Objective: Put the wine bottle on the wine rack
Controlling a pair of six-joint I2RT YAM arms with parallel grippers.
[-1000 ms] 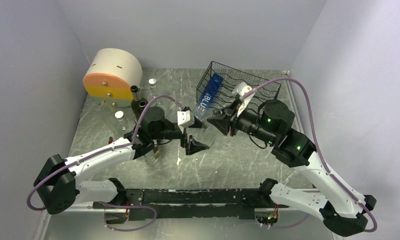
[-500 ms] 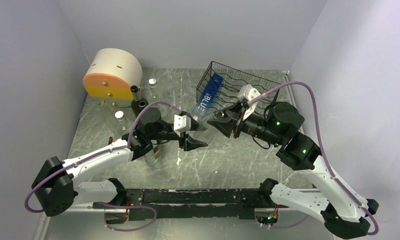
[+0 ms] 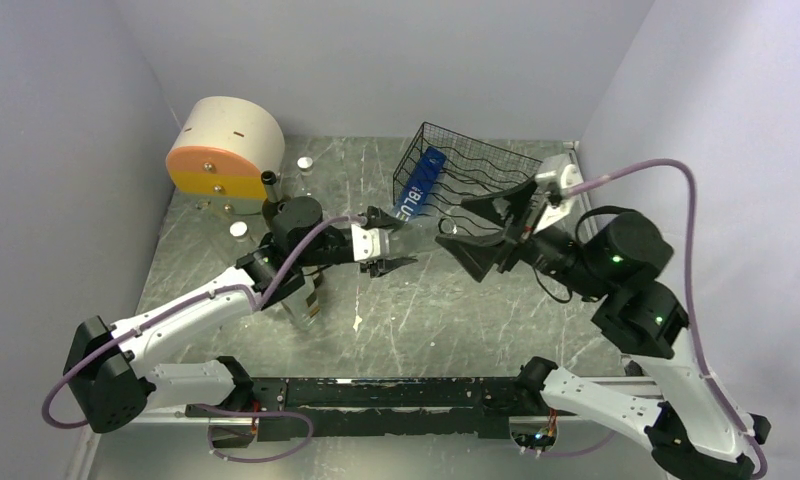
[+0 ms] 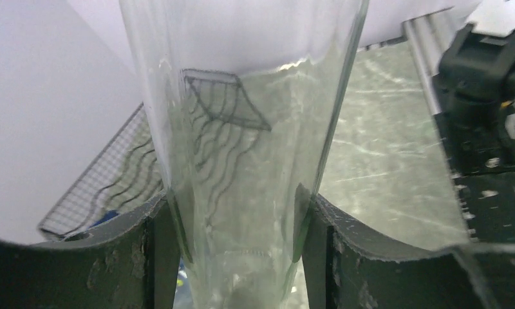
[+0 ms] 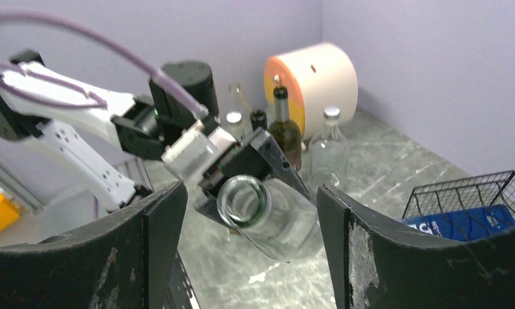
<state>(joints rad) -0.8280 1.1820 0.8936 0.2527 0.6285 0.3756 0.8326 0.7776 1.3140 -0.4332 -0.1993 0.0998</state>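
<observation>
left hand (image 4: 237, 212): centre-left, overhead view; narrow, clamped on wine bottle (image 4: 242, 116).
wine bottle: clear glass, mid-frame, just beside rack's lower-left corner.
wine rack (image 3: 496, 165): upper centre, on tabletop (image 3: 416, 310).
right hand (image 3: 451, 222): right of centre; wide, holding nothing.

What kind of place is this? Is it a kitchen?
Most likely a robot test booth, not a kitchen: plain walls box in a table, two robot arms are bolted along its near edge, and a wire rack and bottles are set out for practice.
</observation>
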